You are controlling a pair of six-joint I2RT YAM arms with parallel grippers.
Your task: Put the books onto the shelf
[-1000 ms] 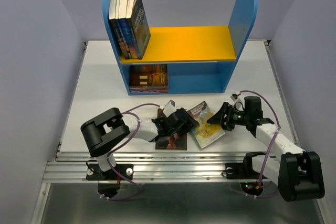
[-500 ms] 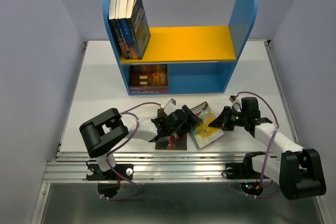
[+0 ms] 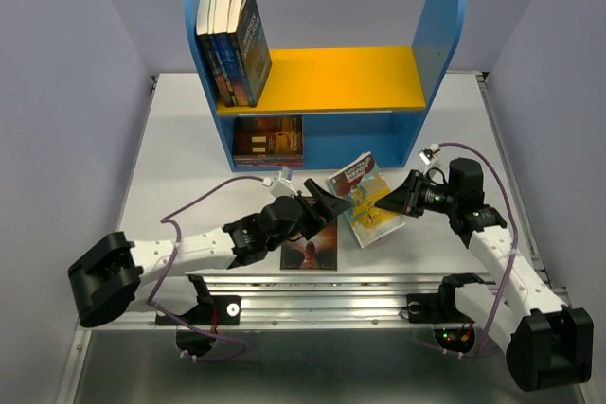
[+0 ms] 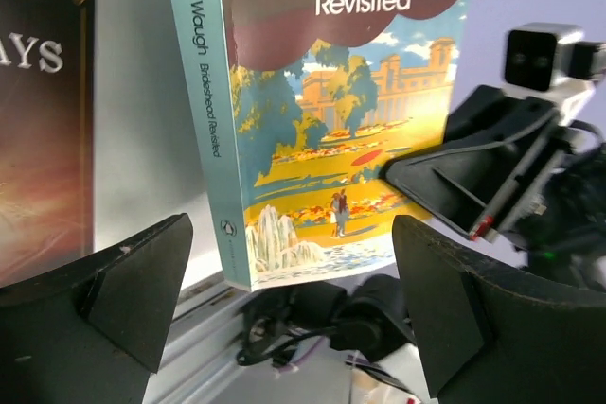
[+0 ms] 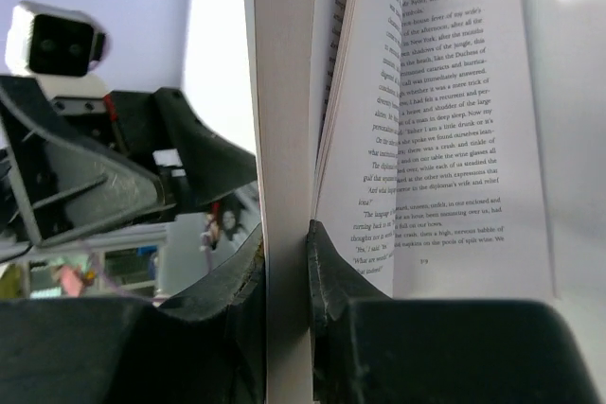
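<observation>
Above the table, top view: the yellow-teal paperback is held tilted between the two arms, its long axis running toward the shelf and up to its front edge. The right gripper is clamped on its page edge. The left gripper is spread wide just beside its spine. A dark book is laid flat near the left arm.

Left wrist view: "Evelyn Waugh", "Brideshead Revisited" and "Classic" are read, and "AYS" on the dark cover.

Right wrist view: a block of pages is pinched. The book's printed pages are fanned.
</observation>
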